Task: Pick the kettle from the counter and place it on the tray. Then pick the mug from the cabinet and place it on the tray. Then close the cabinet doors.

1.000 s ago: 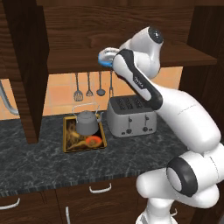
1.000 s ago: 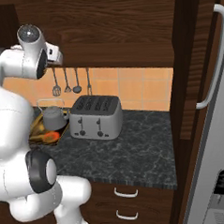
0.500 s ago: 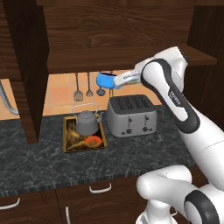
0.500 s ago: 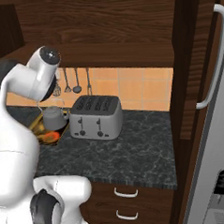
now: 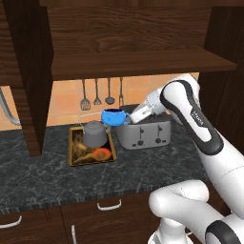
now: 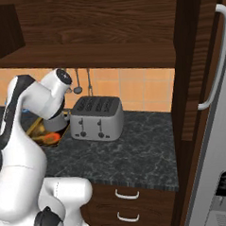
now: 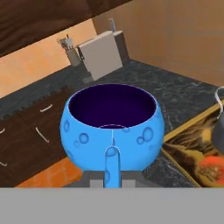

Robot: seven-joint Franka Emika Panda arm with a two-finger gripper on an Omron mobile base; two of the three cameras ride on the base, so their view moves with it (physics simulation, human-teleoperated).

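The blue mug hangs in the air with my gripper shut on it, just above and to the right of the kettle. The grey kettle stands on the gold-rimmed tray on the dark counter. In the hand view the mug is upright with its handle facing me; the tray and the kettle's edge lie to its right. The cabinet shelf spans above, with one open door at the left.
A silver toaster stands right beside the tray, under my forearm, and shows too in the right base view. Utensils hang on the orange tiled wall. A grey appliance stands at the far right.
My arm has brought the mug down from shelf height and to the left, to just over the kettle and tray. The kettle, tray and toaster have stayed put.
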